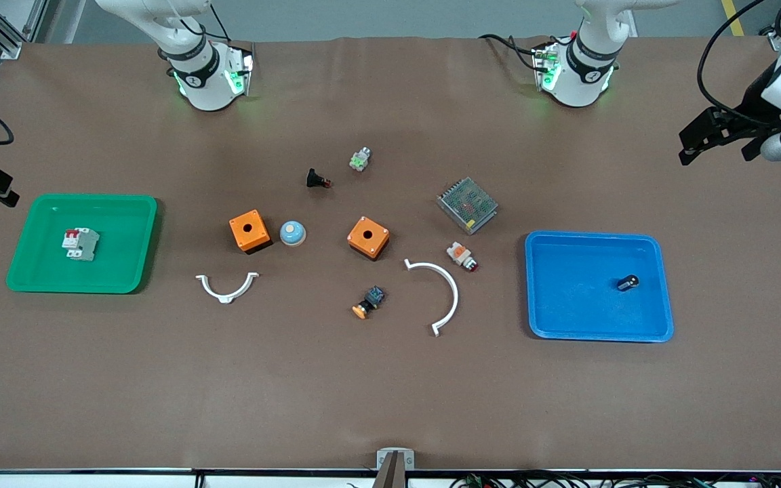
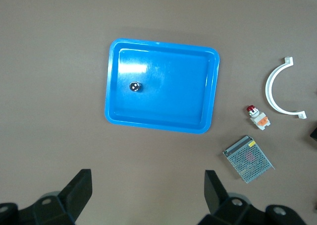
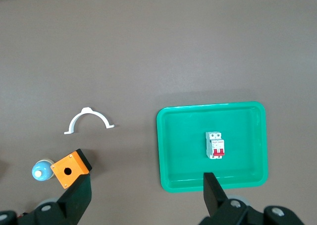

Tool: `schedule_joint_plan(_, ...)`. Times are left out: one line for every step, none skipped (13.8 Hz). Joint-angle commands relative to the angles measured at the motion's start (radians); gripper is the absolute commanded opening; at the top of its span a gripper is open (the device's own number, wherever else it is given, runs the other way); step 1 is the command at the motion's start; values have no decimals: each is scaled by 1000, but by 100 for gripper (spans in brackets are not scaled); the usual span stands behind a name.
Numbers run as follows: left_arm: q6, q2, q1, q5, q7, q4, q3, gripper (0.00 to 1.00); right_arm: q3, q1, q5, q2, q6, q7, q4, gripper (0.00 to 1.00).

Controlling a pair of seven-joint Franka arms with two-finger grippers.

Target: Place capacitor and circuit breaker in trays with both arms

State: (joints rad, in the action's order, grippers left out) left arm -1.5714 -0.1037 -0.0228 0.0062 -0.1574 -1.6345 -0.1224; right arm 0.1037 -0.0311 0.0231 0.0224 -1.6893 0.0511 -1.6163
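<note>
The capacitor [image 1: 628, 282], a tiny black cylinder with a silvery end, lies in the blue tray [image 1: 665, 291] at the left arm's end of the table. It also shows in the left wrist view [image 2: 135, 86]. The circuit breaker [image 1: 80, 244], a white-grey block with red toggles, lies in the green tray [image 1: 24, 285] at the right arm's end, and in the right wrist view [image 3: 215, 145]. My left gripper [image 2: 147, 185] is open and empty, raised beside the blue tray [image 2: 161, 127]. My right gripper [image 3: 146, 185] is open and empty, raised beside the green tray [image 3: 213, 187].
Mid-table lie two orange boxes [image 1: 249, 230] [image 1: 368, 237], a blue dome button [image 1: 292, 233], two white curved clips [image 1: 226, 288] [image 1: 441, 291], a metal mesh unit [image 1: 467, 204], a white-and-orange button [image 1: 462, 255], a black push-button [image 1: 317, 179] and an orange-capped button [image 1: 369, 302].
</note>
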Motion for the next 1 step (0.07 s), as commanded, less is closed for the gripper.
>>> schedule_joint_plan(63,76,9,-3,18,105,7,100,-10,-3,1,8,28,3,21,100)
